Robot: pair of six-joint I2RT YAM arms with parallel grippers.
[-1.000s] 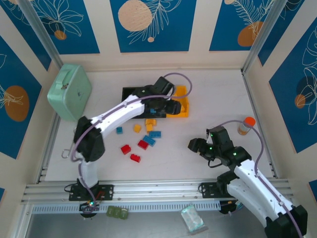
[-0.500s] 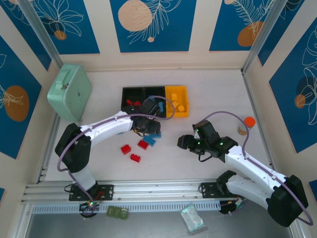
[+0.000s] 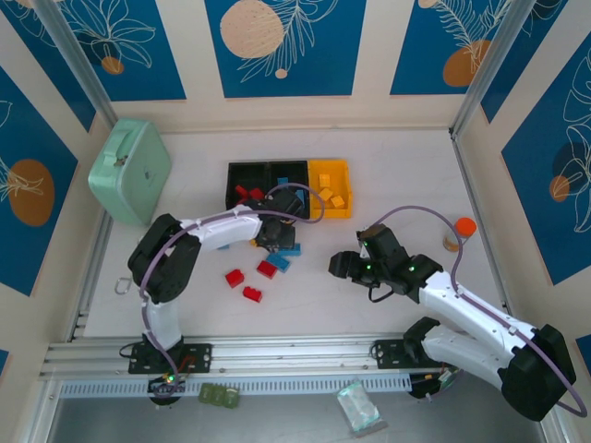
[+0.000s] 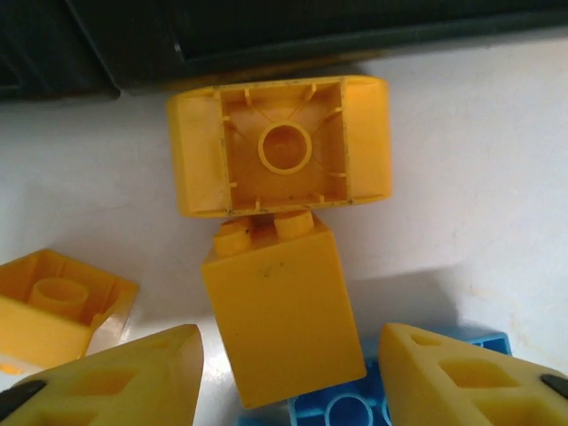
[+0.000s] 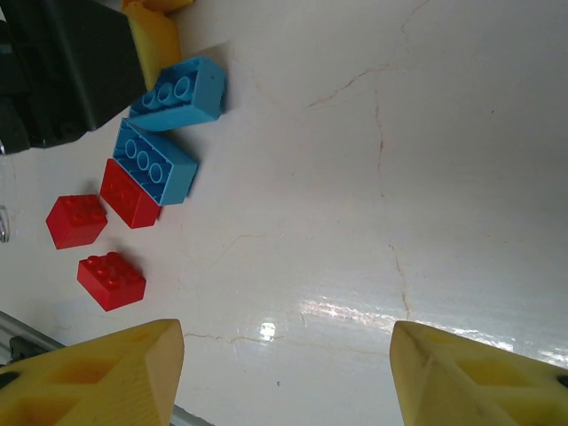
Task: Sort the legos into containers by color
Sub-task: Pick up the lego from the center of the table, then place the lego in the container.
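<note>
Three joined containers stand at the back: a black bin (image 3: pixel 235 175) with red legos, a black middle bin (image 3: pixel 294 171), and a yellow-orange bin (image 3: pixel 343 205) with yellow bricks. My left gripper (image 4: pixel 293 383) hangs open just in front of them, low over a yellow lego (image 4: pixel 280 311) that lies between its fingers without touching them. An upturned yellow lego (image 4: pixel 280 146) and a third yellow one (image 4: pixel 53 306) lie beside it, on the table. My right gripper (image 5: pixel 288 373) is open over bare table, right of two blue legos (image 5: pixel 153 162) and red legos (image 5: pixel 111 280).
A mint-green case (image 3: pixel 129 171) stands at the back left. An orange-capped bottle (image 3: pixel 459 235) is near the right wall. Loose red bricks (image 3: pixel 251 293) lie left of centre. A clear packet (image 3: pixel 360 406) lies in front of the metal rail (image 3: pixel 295 355).
My left gripper came back from over the yellow-orange bin and dropped down to the bricks in front of the bins. My right arm swung left toward the table's middle.
</note>
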